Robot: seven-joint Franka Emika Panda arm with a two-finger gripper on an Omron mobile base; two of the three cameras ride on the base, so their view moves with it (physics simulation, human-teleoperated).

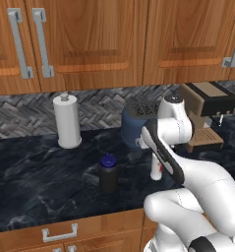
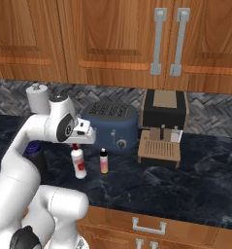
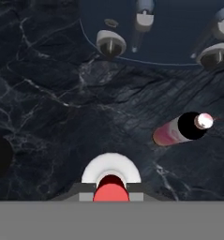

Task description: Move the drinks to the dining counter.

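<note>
Three drinks stand on a dark marbled counter (image 1: 40,177) in front of a blue toaster (image 2: 110,124). My gripper (image 3: 111,193) comes down from above and is shut on the red cap of the slim white bottle (image 2: 79,165), which stands upright on the stone; my forearm partly hides this white bottle (image 1: 156,171) in the left base view. The tiny pink-and-white bottle (image 2: 104,161) with a dark cap stands just to its right, also seen as the pink bottle (image 3: 172,133) from above. The squat black bottle (image 1: 108,173) with a blue cap stands to the left. The dining counter is out of view.
A tall white paper towel roll (image 1: 67,120) stands at the back left by the tiled wall. A coffee machine (image 2: 163,126) sits right of the toaster. Wooden cabinets hang overhead, and drawers (image 2: 149,226) run under the counter's front edge.
</note>
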